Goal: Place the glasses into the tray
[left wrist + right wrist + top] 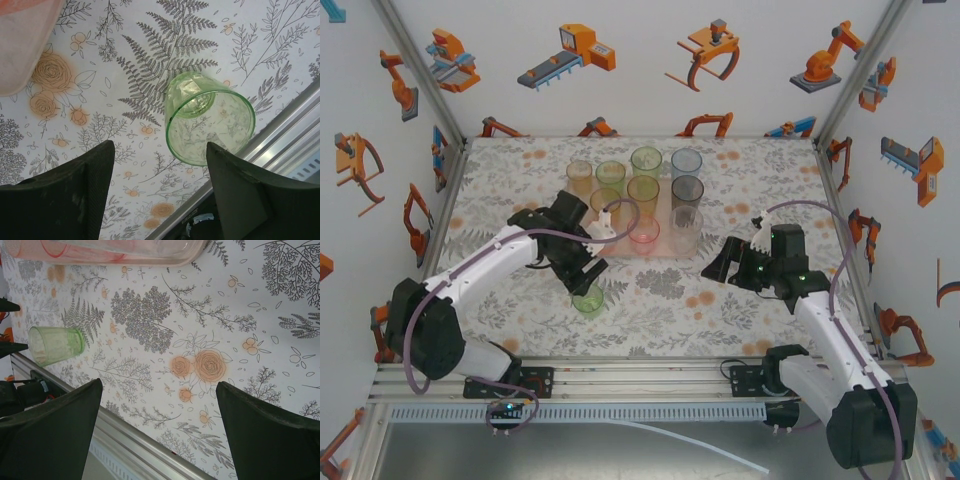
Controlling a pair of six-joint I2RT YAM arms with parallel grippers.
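Nearest you, just past the aluminium rail (640, 372), a green glass (587, 301) stands mouth up on the floral surface (510, 200), outside the tray (664, 246) and on its near side. Your left gripper (582, 280) hangs right over this glass with its jaws spread and nothing grasped. In the left wrist view the rim sits ahead of the two fingers (90, 190), closer to one, and you cannot tell whether it touches. Small print at the bottom edge of that view is too tiny to read.

Off to the right, your right gripper (723, 265) is released and holds nothing, low over bare surface near the tray's near right corner.

Nine more glasses stand in the pale pink tray. The near row has a pink glass (644, 235) and a clear glass (685, 230). The middle row has an orange glass (607, 203), an amber glass (643, 190) and a grey glass (687, 190). The far row has a pale amber glass (580, 175), an olive-green glass (611, 177), a light green glass (646, 160) and a blue glass (686, 162).
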